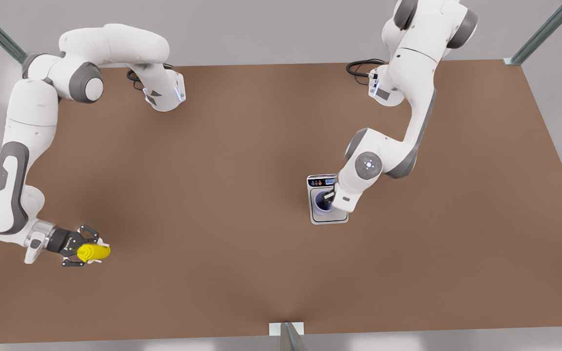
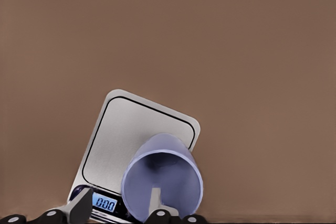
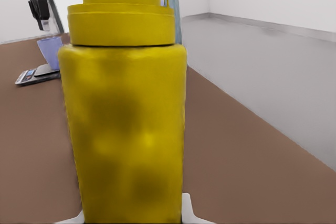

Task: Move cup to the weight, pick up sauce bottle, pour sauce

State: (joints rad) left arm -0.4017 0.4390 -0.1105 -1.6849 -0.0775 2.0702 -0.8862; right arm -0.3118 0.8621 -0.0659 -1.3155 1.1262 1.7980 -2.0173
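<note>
- we see the right gripper clamped on the sauce bottle at the front view's left, well apart from the cup.
- cup sits on the weight; the pour has to travel toward the front view's right.
- left gripper is at the cup rim; we cannot tell its finger state.
- bottle nozzle cut off in the right wrist view.

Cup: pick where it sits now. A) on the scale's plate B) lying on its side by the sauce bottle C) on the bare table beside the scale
A: the cup stands upright on the plate of the scale, under the left gripper.
</note>
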